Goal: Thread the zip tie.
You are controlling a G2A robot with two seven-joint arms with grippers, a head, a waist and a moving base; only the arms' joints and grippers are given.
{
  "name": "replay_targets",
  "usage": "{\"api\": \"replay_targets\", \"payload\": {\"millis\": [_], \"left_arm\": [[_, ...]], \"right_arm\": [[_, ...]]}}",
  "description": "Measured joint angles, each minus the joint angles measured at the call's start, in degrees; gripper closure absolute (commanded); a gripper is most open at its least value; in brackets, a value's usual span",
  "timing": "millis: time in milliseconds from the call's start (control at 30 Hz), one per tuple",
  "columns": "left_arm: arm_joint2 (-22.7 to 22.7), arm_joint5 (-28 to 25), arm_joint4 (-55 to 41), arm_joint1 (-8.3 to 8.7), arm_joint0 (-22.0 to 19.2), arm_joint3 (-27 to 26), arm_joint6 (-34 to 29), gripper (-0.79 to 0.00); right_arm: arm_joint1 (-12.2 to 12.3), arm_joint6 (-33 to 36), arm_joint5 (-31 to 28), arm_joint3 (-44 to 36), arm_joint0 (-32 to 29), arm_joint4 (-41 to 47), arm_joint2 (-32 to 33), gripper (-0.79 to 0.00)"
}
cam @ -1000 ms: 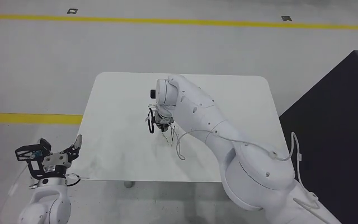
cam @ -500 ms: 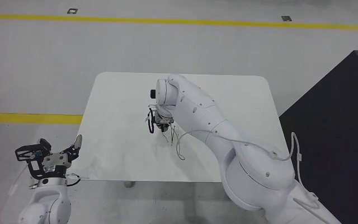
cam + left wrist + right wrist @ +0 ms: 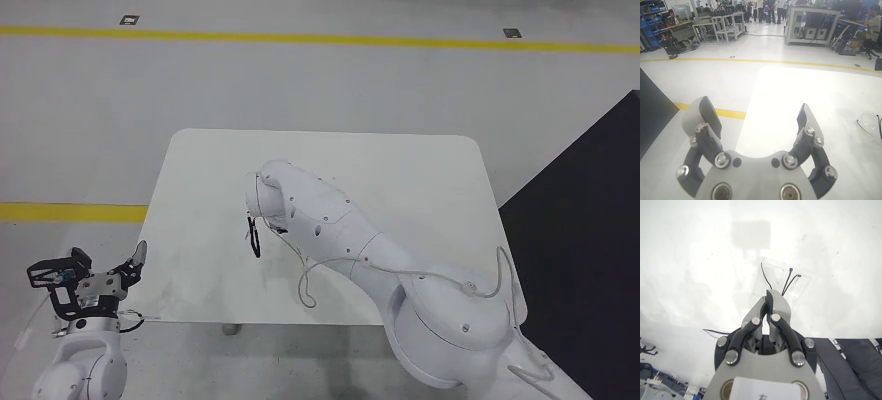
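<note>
My right gripper (image 3: 768, 292) is shut on nothing. It hovers over a clear plastic bag (image 3: 803, 284) lying on the white table (image 3: 420, 170); three black zip ties (image 3: 790, 279) lie on that bag. From above, the right gripper (image 3: 254, 238) sits left of the table's middle. My left gripper (image 3: 757, 118) is open and holds nothing. It hangs off the table's front left corner (image 3: 92, 262), with the bag (image 3: 869, 123) far off to its side.
A dark panel (image 3: 600, 200) stands beyond the table's right side. Yellow floor lines (image 3: 300, 38) run behind and to the left of the table. The table's right half is bare white surface.
The right arm has swung left and slightly toward the front edge, keeping its gripper close to its earlier spot near the table's middle. The left arm has not moved.
</note>
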Motion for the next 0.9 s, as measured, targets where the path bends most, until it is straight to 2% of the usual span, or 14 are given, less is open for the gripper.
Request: {"api": "replay_targets", "payload": {"millis": [200, 433, 600, 633, 667, 700, 900], "left_arm": [[0.0, 0.0, 0.0, 0.00, 0.0, 0.0, 0.0, -0.785], [0.0, 0.0, 0.0, 0.00, 0.0, 0.0, 0.0, -0.785], [0.0, 0.0, 0.0, 0.00, 0.0, 0.0, 0.0, -0.785], [0.0, 0.0, 0.0, 0.00, 0.0, 0.0, 0.0, -0.785], [0.0, 0.0, 0.0, 0.00, 0.0, 0.0, 0.0, -0.785], [0.0, 0.0, 0.0, 0.00, 0.0, 0.0, 0.0, -0.785], [0.0, 0.0, 0.0, 0.00, 0.0, 0.0, 0.0, -0.785]], "right_arm": [[-2.4, -5.2, 5.3, 3.0, -2.3, -1.9, -1.1, 0.000], [-4.7, -4.4, 4.4, 6.1, -2.6, -3.1, -1.1, 0.000], [-5.1, -4.9, 4.9, 7.2, -2.8, -3.7, -1.1, 0.000], [-5.2, -4.9, 4.9, 7.5, -2.9, -3.6, -1.1, -0.083], [-5.2, -4.9, 4.9, 7.9, -2.8, -3.6, -1.1, -0.117], [-5.2, -4.9, 4.9, 8.4, -2.9, -3.6, -1.1, -0.095], [-5.4, -5.2, 5.2, 10.0, -2.7, -3.1, -1.1, -0.139]]}}
